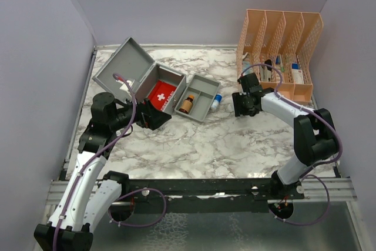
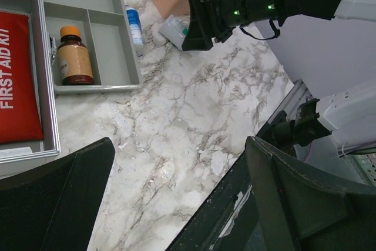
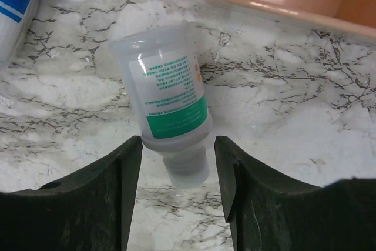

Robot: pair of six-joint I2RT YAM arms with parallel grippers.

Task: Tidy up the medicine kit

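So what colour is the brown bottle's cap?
The cap is orange, clearest in the left wrist view.

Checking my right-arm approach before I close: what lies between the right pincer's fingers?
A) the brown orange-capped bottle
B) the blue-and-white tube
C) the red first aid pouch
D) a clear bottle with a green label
D: in the right wrist view the clear green-labelled bottle lies on the marble table, its neck end between the fingers of the right pincer; the brown bottle sits in the grey tray.
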